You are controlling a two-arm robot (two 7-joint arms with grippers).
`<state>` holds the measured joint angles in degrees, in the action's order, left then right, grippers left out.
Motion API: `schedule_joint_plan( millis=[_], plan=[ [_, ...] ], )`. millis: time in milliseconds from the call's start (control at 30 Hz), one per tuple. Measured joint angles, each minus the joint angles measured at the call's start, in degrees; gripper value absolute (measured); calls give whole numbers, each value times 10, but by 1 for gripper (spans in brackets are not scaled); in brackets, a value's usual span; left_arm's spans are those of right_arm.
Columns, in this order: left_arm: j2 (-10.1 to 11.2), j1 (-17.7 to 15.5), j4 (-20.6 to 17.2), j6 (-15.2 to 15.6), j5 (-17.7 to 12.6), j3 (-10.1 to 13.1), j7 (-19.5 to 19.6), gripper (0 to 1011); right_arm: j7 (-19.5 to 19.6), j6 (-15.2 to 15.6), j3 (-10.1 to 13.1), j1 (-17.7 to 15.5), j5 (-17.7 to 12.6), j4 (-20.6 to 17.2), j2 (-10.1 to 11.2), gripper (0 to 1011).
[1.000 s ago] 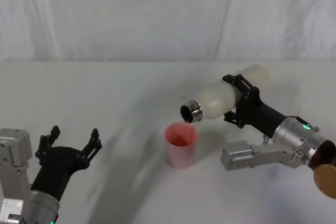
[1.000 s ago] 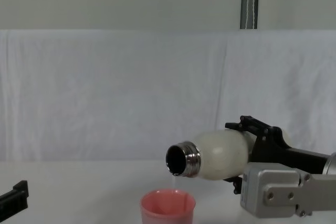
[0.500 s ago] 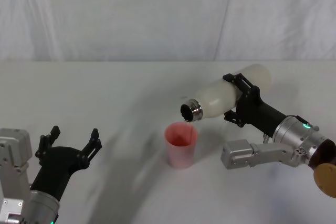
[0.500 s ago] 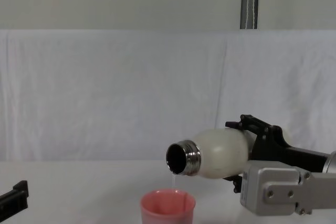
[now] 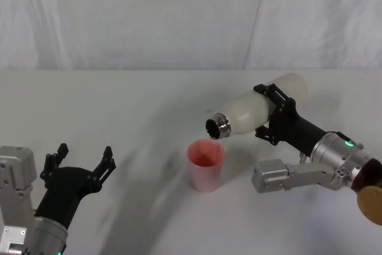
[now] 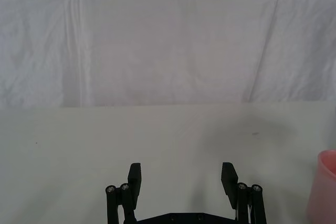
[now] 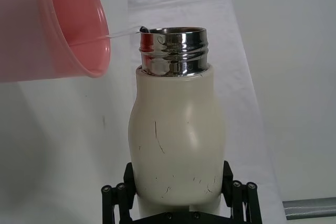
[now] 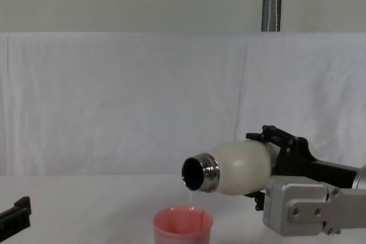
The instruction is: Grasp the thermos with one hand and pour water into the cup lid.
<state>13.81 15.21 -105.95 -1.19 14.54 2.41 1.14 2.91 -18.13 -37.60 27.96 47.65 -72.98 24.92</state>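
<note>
Right tool holding the thermos, tipped over just above the pink cup lid on the bench. Thin water falling into it. Left tool wide open, empty, far from cup lid.

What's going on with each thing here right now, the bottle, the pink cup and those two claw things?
thermos: uncapped, tipped nearly level, mouth above the cup, thin stream running out.
cup lid: upright on the table, catching the water.
right end effector: holding the thermos body.
left end effector: open, holding nothing, parked low on the robot's left.
</note>
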Motion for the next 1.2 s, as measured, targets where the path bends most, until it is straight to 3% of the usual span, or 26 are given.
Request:
schedule_joint_plan(
  millis=[1200],
  plan=[
    [0, 0, 0, 0, 0, 0, 0, 1001, 2, -1, -6, 1, 6, 1, 1, 959]
  ],
)
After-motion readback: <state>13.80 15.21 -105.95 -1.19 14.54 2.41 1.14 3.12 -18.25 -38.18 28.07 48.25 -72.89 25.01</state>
